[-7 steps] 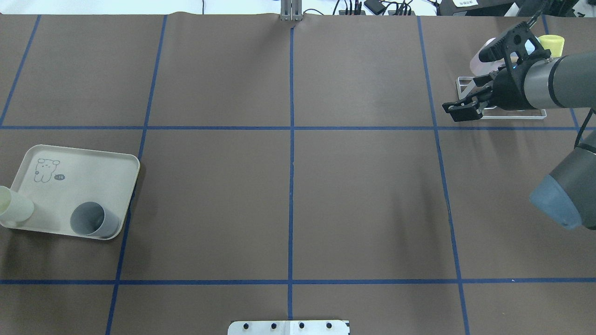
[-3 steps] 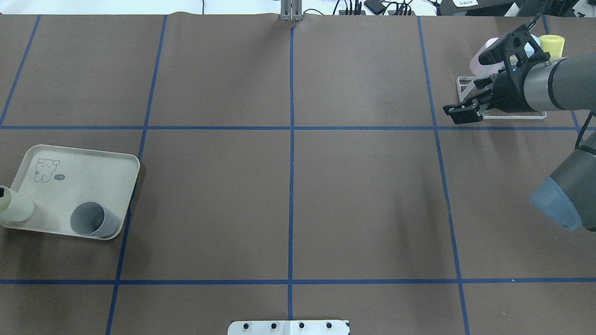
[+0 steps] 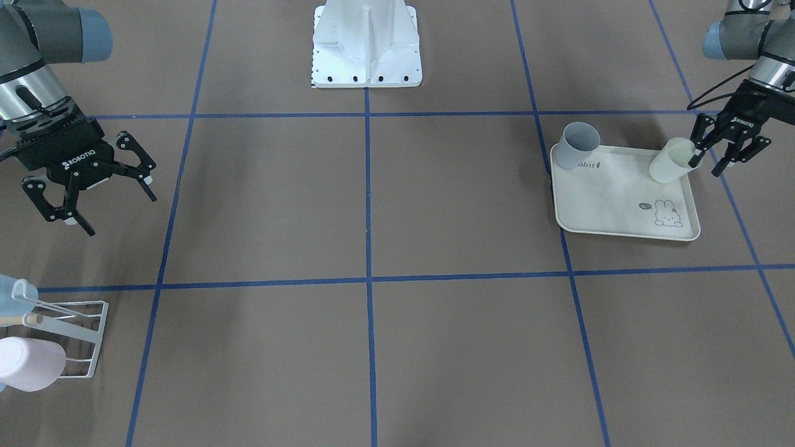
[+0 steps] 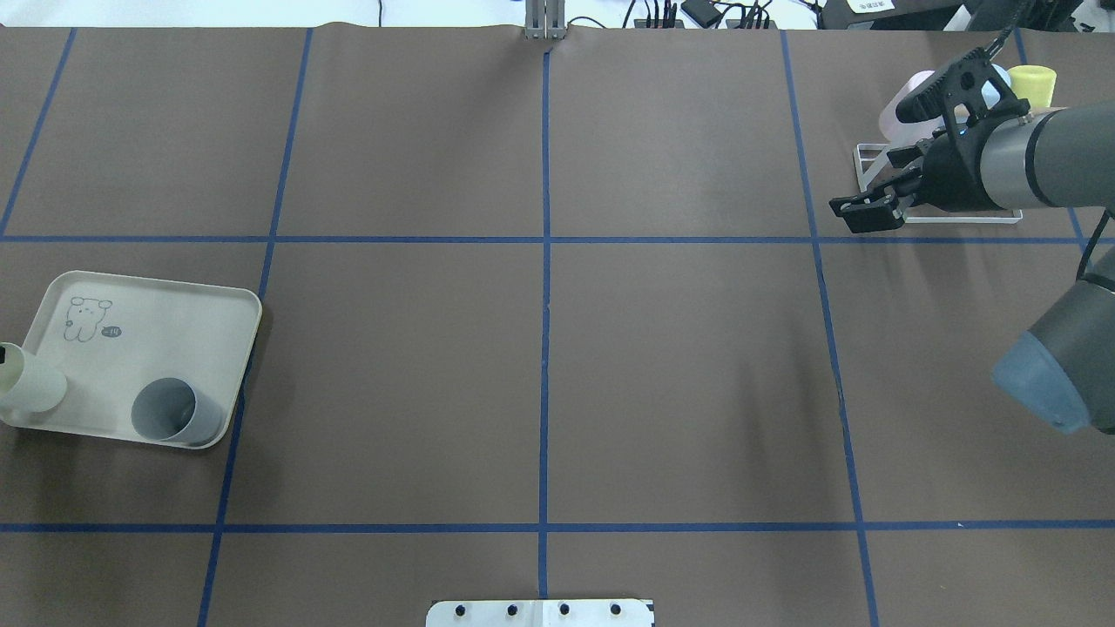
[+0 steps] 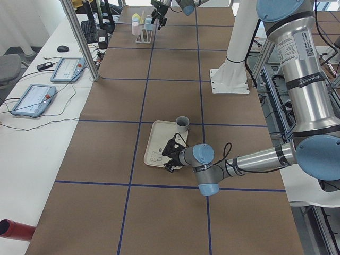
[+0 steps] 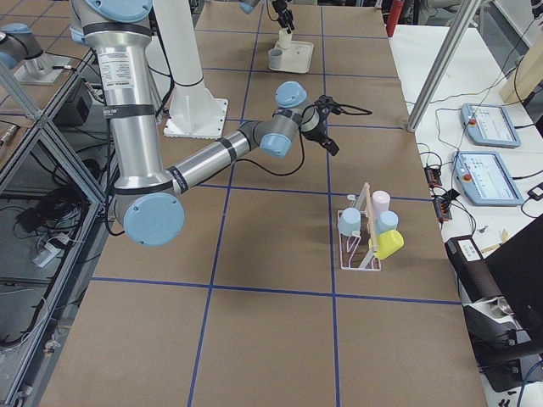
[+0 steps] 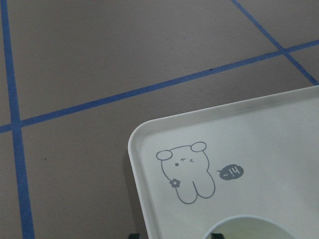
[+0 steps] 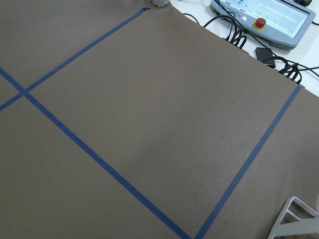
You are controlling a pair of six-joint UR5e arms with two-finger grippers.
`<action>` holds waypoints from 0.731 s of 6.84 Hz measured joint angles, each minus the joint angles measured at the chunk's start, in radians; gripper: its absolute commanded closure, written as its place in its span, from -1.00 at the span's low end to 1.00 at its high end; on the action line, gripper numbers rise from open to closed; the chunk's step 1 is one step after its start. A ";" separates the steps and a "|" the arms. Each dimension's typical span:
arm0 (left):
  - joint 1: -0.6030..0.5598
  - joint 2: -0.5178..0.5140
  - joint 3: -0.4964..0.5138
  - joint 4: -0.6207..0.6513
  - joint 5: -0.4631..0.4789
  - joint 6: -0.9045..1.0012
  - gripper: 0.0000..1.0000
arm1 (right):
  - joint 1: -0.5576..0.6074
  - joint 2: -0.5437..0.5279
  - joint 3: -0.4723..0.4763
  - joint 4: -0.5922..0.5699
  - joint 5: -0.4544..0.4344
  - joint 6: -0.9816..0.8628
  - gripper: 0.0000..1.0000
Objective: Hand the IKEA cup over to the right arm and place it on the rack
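A pale green cup (image 3: pixel 669 162) stands on the cream tray (image 3: pixel 621 208), at its corner on the robot's left; it also shows in the overhead view (image 4: pixel 33 389). My left gripper (image 3: pixel 709 162) is open, with one finger over the cup's mouth and the other outside its wall. The cup's rim (image 7: pixel 249 225) shows at the bottom of the left wrist view. My right gripper (image 3: pixel 118 212) is open and empty, hovering near the white wire rack (image 3: pixel 71 338). In the overhead view the right gripper (image 4: pixel 864 213) hangs just in front of the rack (image 4: pixel 871 161).
A grey cup (image 3: pixel 577 146) stands on the tray's other near-robot corner (image 4: pixel 170 409). The rack holds pink (image 3: pixel 28 363), blue and yellow cups (image 6: pixel 389 244). The robot's white base (image 3: pixel 366 43) stands at the table's middle edge. Blue tape lines cross the brown mat.
A left gripper finger has come into view at the pale green cup's mouth. The right gripper has stayed in place near the rack, still open.
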 measured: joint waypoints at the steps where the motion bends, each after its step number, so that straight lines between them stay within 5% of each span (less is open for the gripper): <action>1: -0.002 0.001 -0.004 -0.004 -0.026 0.001 1.00 | 0.000 0.001 -0.001 0.000 0.000 0.000 -1.00; 5: -0.043 0.011 -0.065 -0.004 -0.159 0.004 1.00 | 0.000 0.005 -0.003 0.000 0.001 0.001 -1.00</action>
